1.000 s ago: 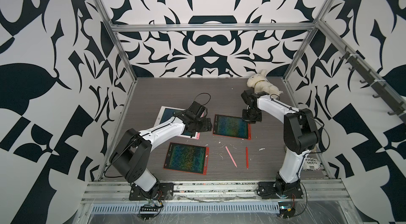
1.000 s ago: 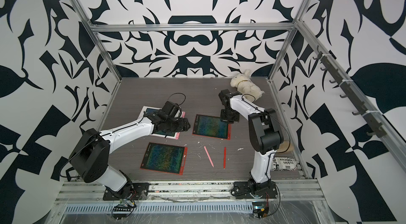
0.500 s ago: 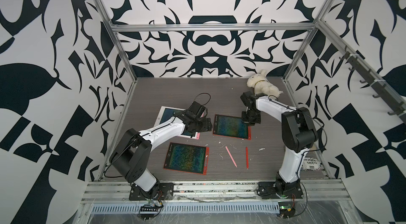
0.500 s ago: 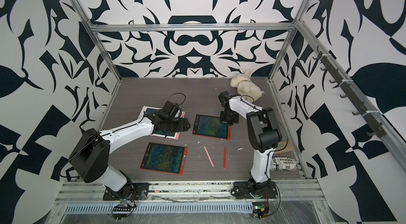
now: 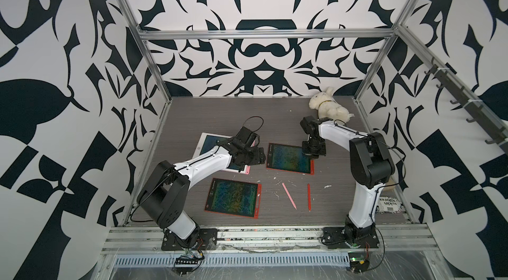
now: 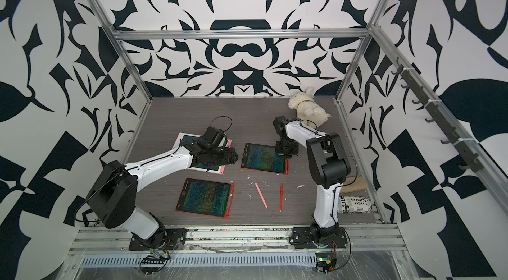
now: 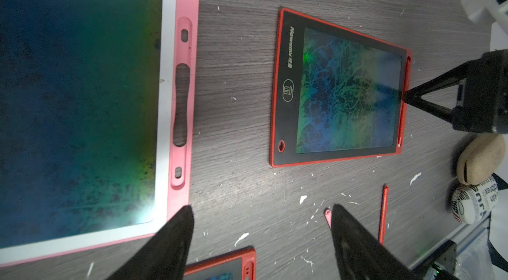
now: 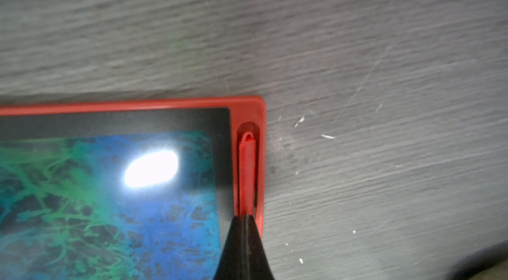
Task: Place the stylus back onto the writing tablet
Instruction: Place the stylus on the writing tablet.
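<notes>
The right tool (image 8: 245,218), its black tapered fingers pressed together, meets the red plastic stylus (image 8: 247,171) and hides its near part. The slim stylus lies in the groove along the right edge of the glossy red-framed tablet (image 8: 137,106), with its long axis running far to near and its rounded end far. The left tool (image 7: 261,207) hovers spread wide and empty over the grey wood-grain worktop (image 7: 233,86), beside a pink-framed tablet (image 7: 192,45).
</notes>
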You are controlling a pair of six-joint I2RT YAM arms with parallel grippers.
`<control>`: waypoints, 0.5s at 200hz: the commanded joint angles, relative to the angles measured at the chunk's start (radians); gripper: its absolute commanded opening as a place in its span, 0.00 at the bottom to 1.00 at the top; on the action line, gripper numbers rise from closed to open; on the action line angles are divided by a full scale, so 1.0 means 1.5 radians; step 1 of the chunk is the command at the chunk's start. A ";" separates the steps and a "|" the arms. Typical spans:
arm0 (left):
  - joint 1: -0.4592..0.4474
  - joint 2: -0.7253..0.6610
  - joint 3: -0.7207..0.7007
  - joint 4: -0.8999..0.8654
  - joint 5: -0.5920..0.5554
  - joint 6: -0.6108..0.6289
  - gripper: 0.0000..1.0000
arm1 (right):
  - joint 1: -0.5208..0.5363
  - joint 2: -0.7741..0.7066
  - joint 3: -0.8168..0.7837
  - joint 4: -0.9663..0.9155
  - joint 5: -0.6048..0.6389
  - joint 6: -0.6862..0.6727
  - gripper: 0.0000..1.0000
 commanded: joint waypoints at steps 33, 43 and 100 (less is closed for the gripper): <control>-0.002 0.012 0.002 -0.004 0.005 0.001 0.81 | -0.010 -0.023 -0.015 0.003 -0.005 -0.011 0.00; -0.002 0.012 0.002 -0.004 0.005 0.001 0.81 | -0.011 -0.023 -0.015 0.003 -0.005 -0.012 0.00; -0.002 0.010 0.000 -0.004 0.004 0.001 0.81 | -0.025 -0.010 -0.047 0.049 -0.042 -0.025 0.00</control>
